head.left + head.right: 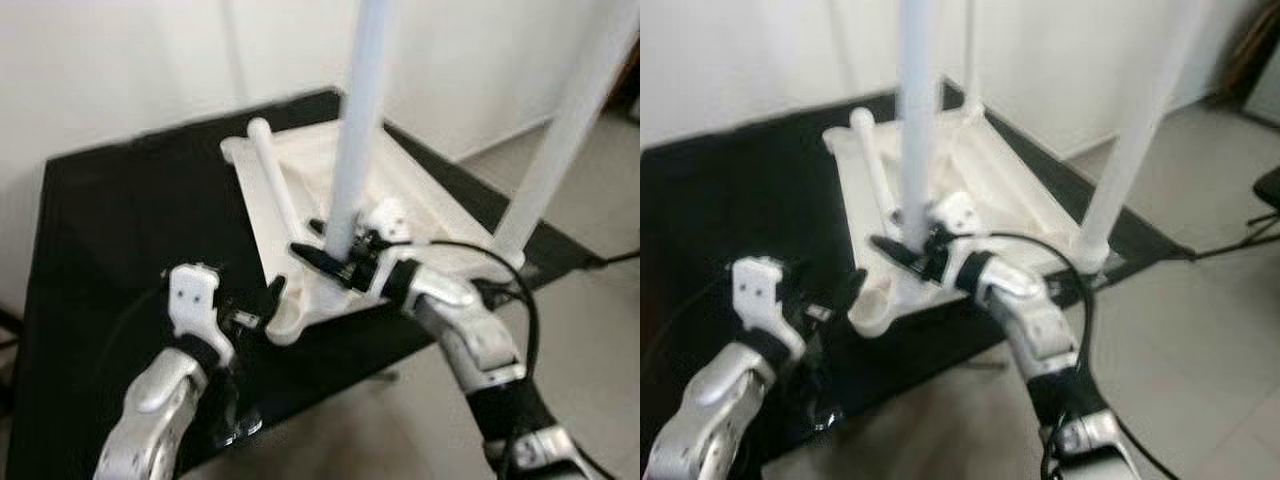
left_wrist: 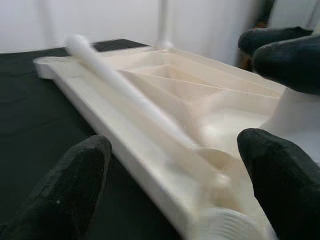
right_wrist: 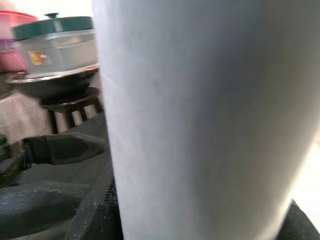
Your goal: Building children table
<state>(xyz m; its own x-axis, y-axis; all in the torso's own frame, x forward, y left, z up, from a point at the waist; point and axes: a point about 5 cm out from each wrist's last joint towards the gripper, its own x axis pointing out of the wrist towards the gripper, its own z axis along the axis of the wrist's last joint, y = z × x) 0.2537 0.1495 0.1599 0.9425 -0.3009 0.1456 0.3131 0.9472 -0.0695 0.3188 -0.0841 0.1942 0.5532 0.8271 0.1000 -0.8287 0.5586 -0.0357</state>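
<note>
— Start at the left. Where's that arm?

— The left gripper (image 1: 268, 300) is low at the near corner of the upturned tabletop (image 1: 420, 200), which lies on the black worktop (image 1: 110, 230). Its jaws stand apart. In the left wrist view the two fingertips (image 2: 75, 175) flank the tabletop's near edge with nothing pinched between them.

— And the loose leg?

— The loose leg (image 1: 275, 180) lies flat inside the tabletop, its long axis running from about 11 o'clock at the far end to 5 o'clock at the near end, where it points toward the empty corner socket (image 1: 285, 322). From the left jaws it sits at roughly 1 o'clock, just beside them. The right gripper is at least as near to it.

— Moving right, then.

— The middle leg (image 1: 358, 120) is held upright over the tabletop. The right gripper (image 1: 322, 252) is at its base, jaws closed around it; the right wrist view has the pale shaft pressed right up against the camera. Further right, at about 2 o'clock from that gripper, a second upright leg (image 1: 560, 140) stands at the right-hand corner, and nothing is touching it.

— So what does the next move hang on?

— My guess: the lying leg. It's lengthwise to the left jaws, more or less along their reach, so they'd have to come across it to grip it. The right arm looks busy holding the upright leg.
</note>
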